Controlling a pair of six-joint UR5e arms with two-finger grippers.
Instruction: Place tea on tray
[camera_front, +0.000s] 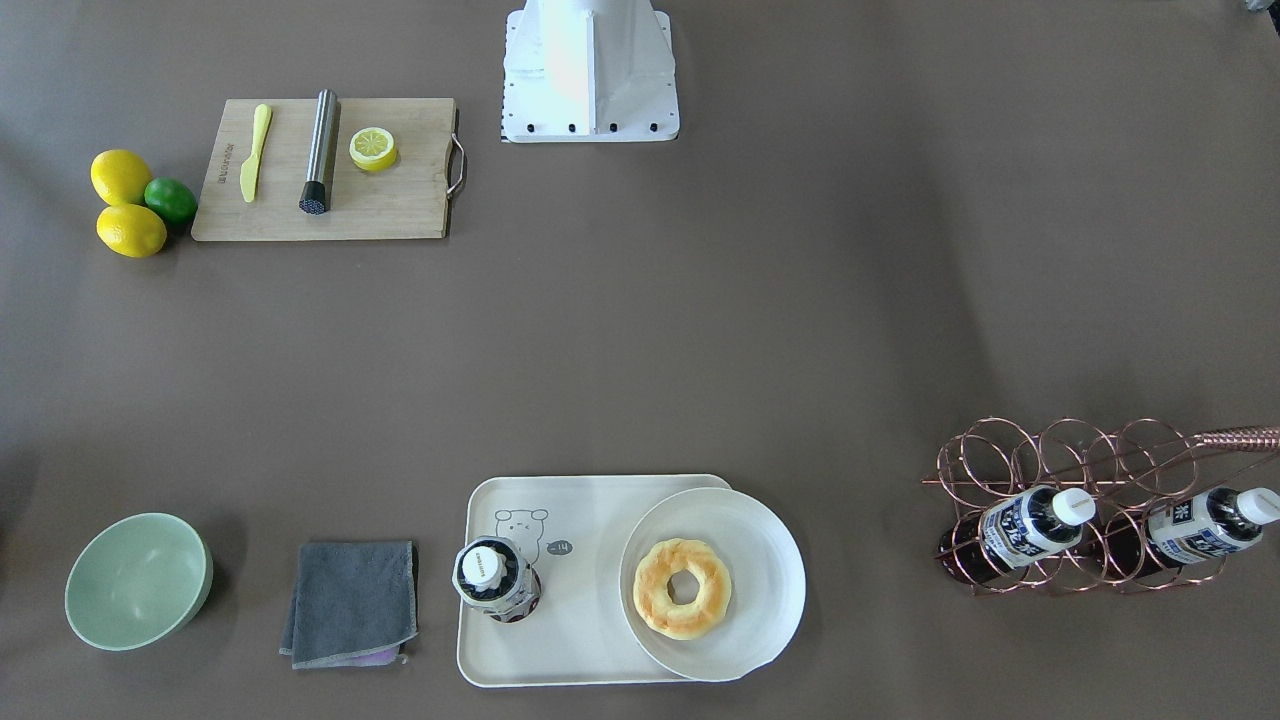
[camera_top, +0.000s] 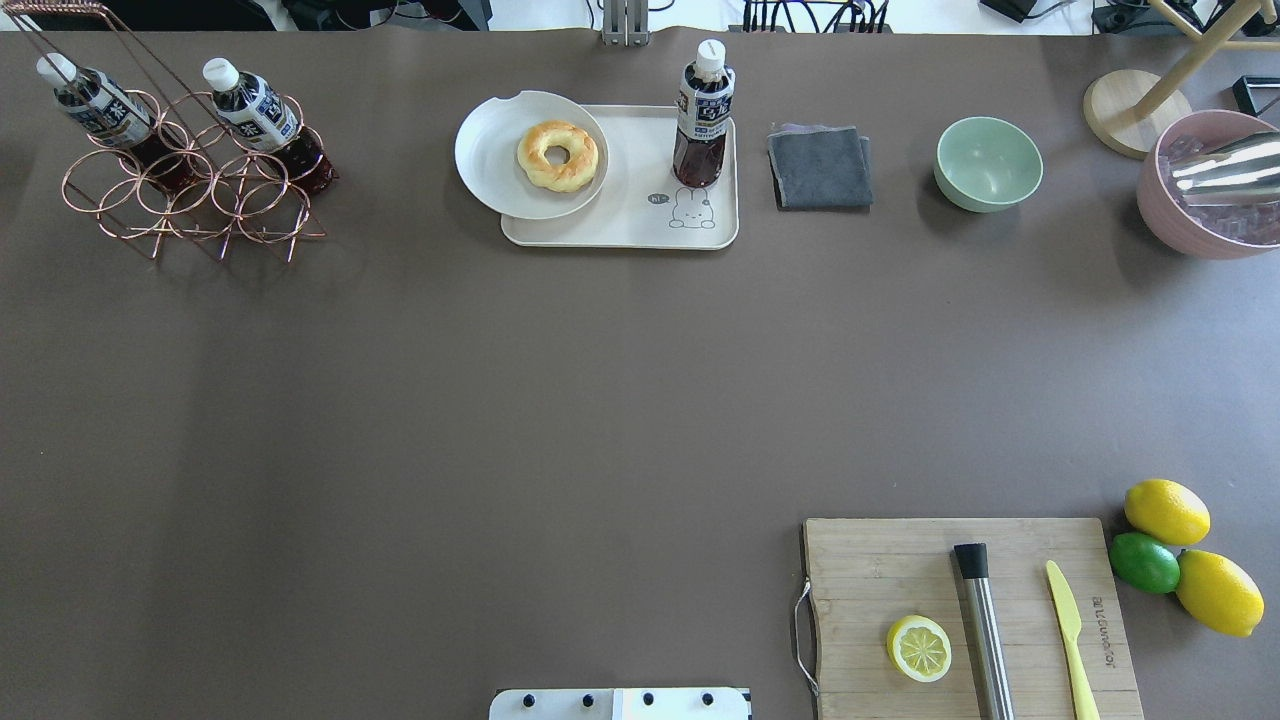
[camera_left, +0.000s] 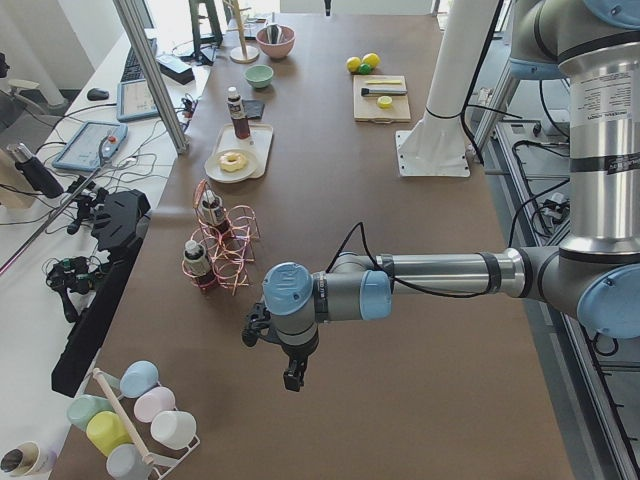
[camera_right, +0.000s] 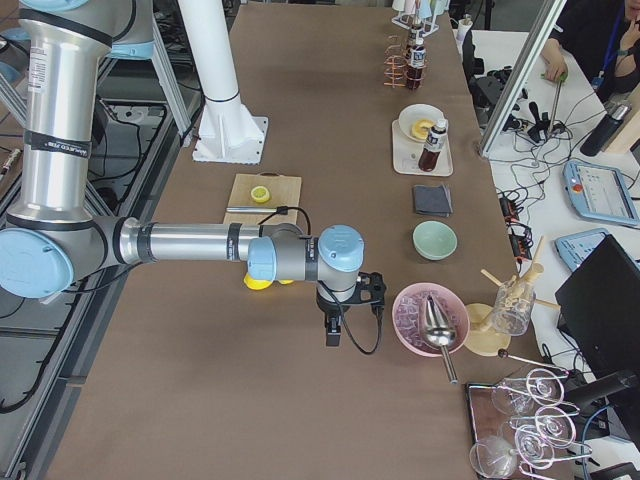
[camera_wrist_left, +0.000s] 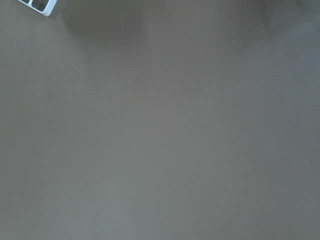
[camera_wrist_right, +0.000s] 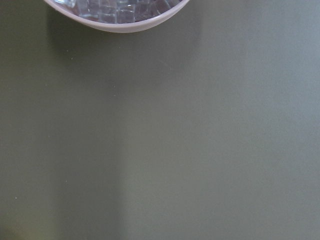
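- Front-facing view: we see the small clear plastic bottle of dark tea (camera_front: 497, 580), white-capped, standing upright on the large cream-white tray (camera_front: 560, 650). It is at the end nearest the folded grey cloth (camera_front: 352, 600). From this steep angle its label is mostly hidden, and the print on the cap is too small to read. A round white plate (camera_front: 760, 540) with a ring-shaped pastry (camera_front: 650, 590) overlaps the tray's other end. The robot's white base (camera_front: 590, 70) is cut off at the top edge.
- Overhead view: beside the tray's line-drawn bear, a bubble reads "hi". We cannot make out the navy-and-white characters on the label. The wooden cutting board (camera_top: 880, 560) runs off the bottom edge, and its printed mark is illegible.
- Exterior left: the left gripper (camera_left: 292, 376) hangs above the brown table (camera_left: 420, 380), near the copper wire rack (camera_left: 238, 245). We cannot tell whether its fingers are apart or together.
- Exterior right: the right gripper (camera_right: 333, 335) hangs near the pink bowl of ice cubes (camera_right: 398, 325). Again, we cannot tell how its fingers stand.
- Left wrist: table surface, with a white corner cut off at the top left.
- Right wrist: table surface, with the pink bowl's rim cut off at the top.
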